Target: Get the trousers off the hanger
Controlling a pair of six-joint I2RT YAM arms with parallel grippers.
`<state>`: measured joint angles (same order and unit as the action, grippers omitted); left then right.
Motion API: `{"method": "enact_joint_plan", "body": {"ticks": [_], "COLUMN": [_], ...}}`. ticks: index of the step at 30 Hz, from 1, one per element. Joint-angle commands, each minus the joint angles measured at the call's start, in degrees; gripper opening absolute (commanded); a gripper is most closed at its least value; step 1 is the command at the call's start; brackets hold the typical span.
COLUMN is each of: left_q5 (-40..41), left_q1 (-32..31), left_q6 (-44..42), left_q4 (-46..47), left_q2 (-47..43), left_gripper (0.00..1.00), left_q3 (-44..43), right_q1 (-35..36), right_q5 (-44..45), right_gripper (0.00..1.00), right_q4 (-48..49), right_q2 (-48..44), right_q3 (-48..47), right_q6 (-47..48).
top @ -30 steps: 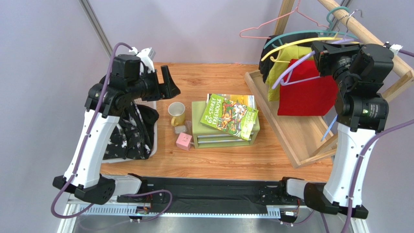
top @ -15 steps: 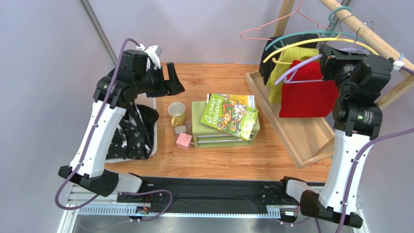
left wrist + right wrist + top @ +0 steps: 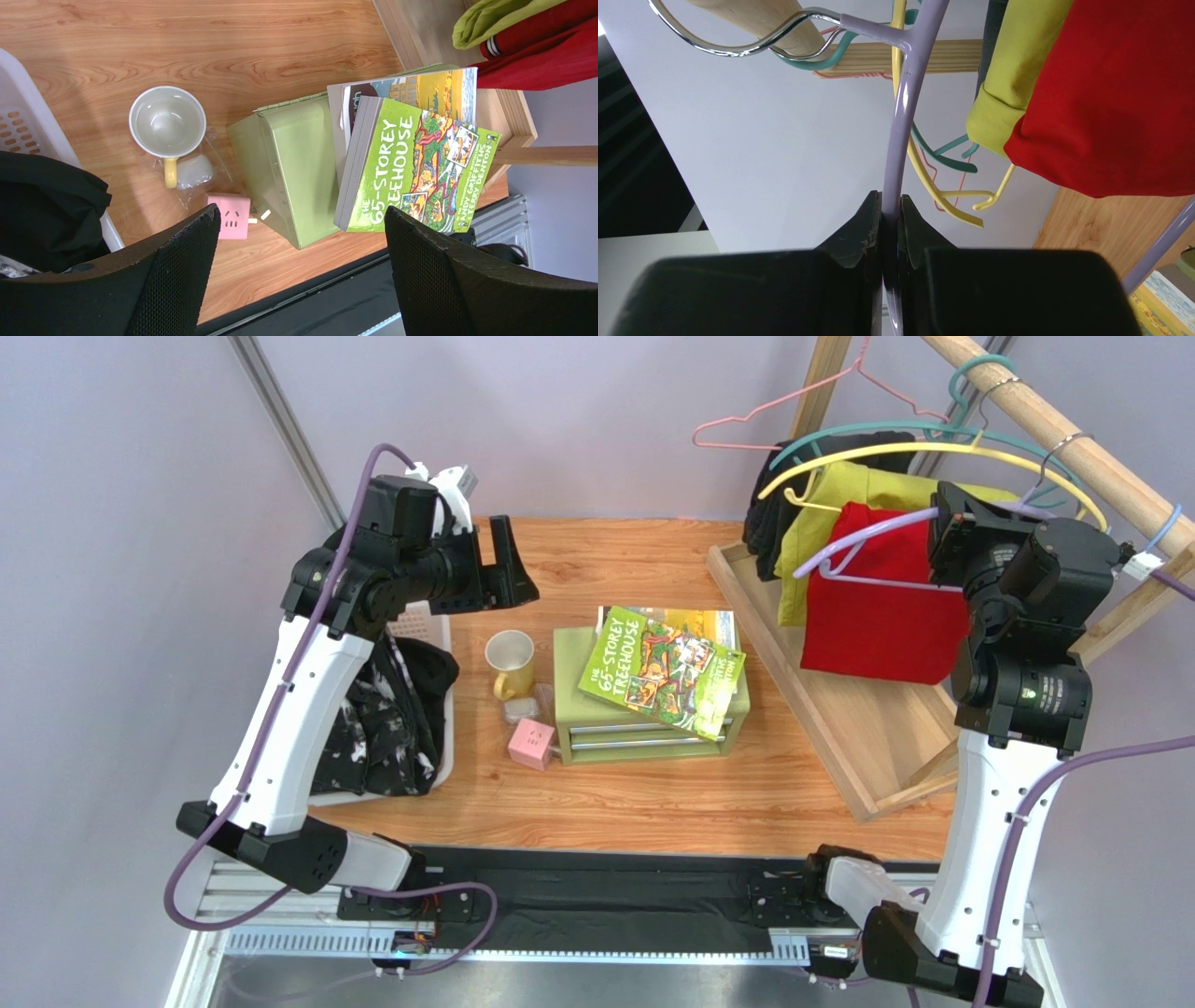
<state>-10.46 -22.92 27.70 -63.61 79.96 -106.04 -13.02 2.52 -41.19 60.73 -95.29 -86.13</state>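
Trousers in red [image 3: 881, 609] hang folded over a lilac hanger [image 3: 859, 539] on the wooden rail [image 3: 1066, 441] at the far right, with a yellow-green pair [image 3: 828, 518] just behind them on a yellow hanger [image 3: 898, 459] and a dark pair [image 3: 780, 511] farther left, mostly hidden behind the yellow-green one. The right arm covers the red pair's right edge from above. A black pair with white speckles [image 3: 368, 725] lies in the white basket [image 3: 421, 630] at the left, partly under the left arm.

The right claw [image 3: 891, 213] is clenched on the lilac hanger's rod, just below its metal hook [image 3: 749, 42]. The left claw [image 3: 302, 259] stands released and holds nothing, above the table [image 3: 631, 798].

Between the two arms sit a pale yellow mug [image 3: 511, 662], a pink cube [image 3: 532, 744] and a green box [image 3: 617, 728] with a bright book [image 3: 662, 672] lying on it. A wooden frame base [image 3: 842, 714] lies under the rail.

The red pair's folded length runs left to right along the hanger bar, its free ends hanging downward.
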Motion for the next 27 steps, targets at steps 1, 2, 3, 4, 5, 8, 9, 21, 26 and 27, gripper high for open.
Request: {"method": "enact_joint_plan", "body": {"ticks": [1, 2, 3, 4, 5, 8, 9, 21, 26, 27], "left_q5": [-1.41, -1.58, -1.67, -1.76, -2.11, -3.07, -3.16, -3.95, -4.04, -4.04], "left_q1": [-0.46, -0.55, -0.72, -0.81, -0.9, -1.16, -1.51, -2.22, -2.22, -2.22], "left_q6": [-0.46, -0.37, -0.37, -0.28, -0.11, 0.42, 0.42, 0.6, 0.6, 0.42], "left_q4": [1.04, 1.04, 1.21, 1.3, 1.39, 1.65, 1.74, 2.53, 2.71, 2.71], "left_q2": [0.37, 0.46, 0.8, 0.98, 1.16, 1.77, 1.86, 1.51, 0.99, 0.81], "left_gripper": [0.91, 0.91, 0.91, 0.91, 0.91, 0.91, 0.91, 0.91, 0.91, 0.91], "left_q3": [-2.24, -2.16, -2.24, -2.33, -2.33, -2.24, -2.24, -0.84, -0.66, -0.49], "right_q1": [-0.43, -0.52, -0.52, -0.52, -0.43, -0.52, -0.43, -0.52, -0.52, -0.52], "right_q5": [-1.29, -1.64, -3.82, -4.28, -4.8, -7.96, -9.97, -18.17, -20.54, -20.8], "right_gripper": [0.07, 0.09, 0.15, 0.18, 0.21, 0.36, 0.39, 0.78, 0.8, 0.82], "right_q4": [-1.87, -1.96, -1.79, -1.88, -2.05, -3.02, -3.8, -18.91, -31.03, -32.54], "right_q2": [-2.28, -2.63, -3.5, -3.86, -4.13, -4.39, -4.13, -4.66, -2.64, -2.29], "right_q3": [-0.08, 0.97, 1.33, 1.59, 1.68, 1.33, 0.55, -7.62, -17.36, -19.04], "right_q6": [-0.72, -0.19, 0.43, 2.0, 2.45, 4.55, 5.09, 15.45, 23.19, 24.94]}}
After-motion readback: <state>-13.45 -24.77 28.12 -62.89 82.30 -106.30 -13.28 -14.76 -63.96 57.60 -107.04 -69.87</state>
